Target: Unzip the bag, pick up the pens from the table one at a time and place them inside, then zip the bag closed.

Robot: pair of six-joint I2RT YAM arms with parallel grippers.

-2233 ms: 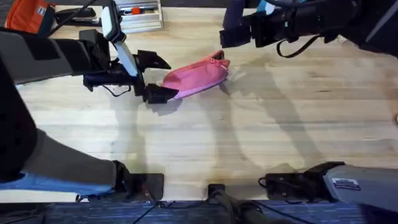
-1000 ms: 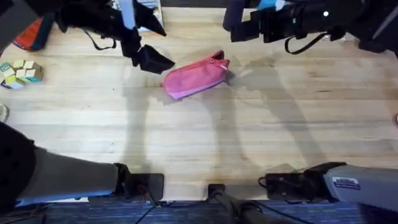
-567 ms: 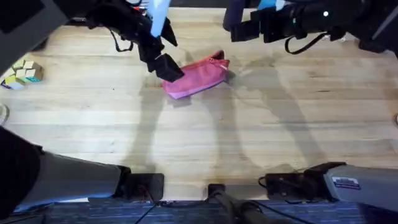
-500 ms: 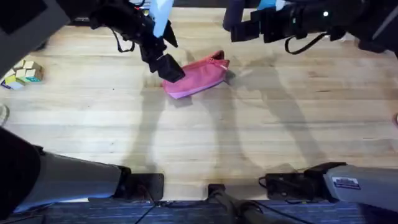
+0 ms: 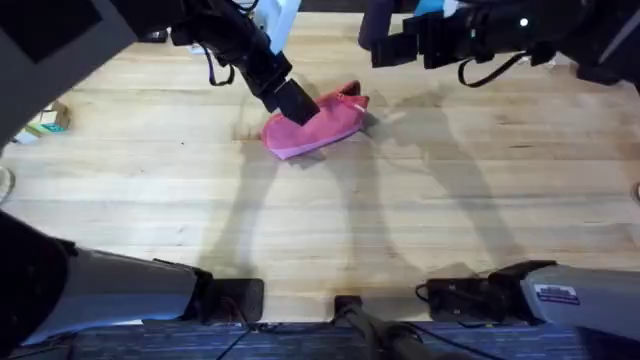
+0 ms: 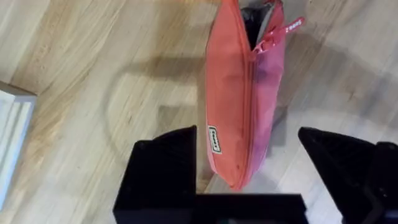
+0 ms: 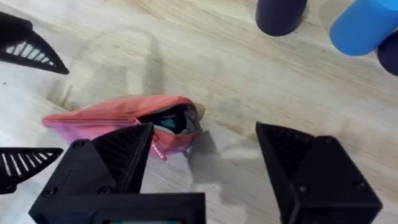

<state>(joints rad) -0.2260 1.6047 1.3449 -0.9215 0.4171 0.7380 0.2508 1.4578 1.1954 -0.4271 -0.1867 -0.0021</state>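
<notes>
Our left fingers (image 6: 255,171) stand spread on either side of the bag's (image 6: 239,106) closed end, likely to pin it while the zipper is worked. Our right fingers (image 7: 205,165) hang open above its gaping end. The bag lies mid-tabletop (image 5: 420,210), bare wood all round for approach.

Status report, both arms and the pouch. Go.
Left gripper open, jaws straddling closed end of the pink bag. Right gripper open, above its part-unzipped end. Nothing in the way.
</notes>
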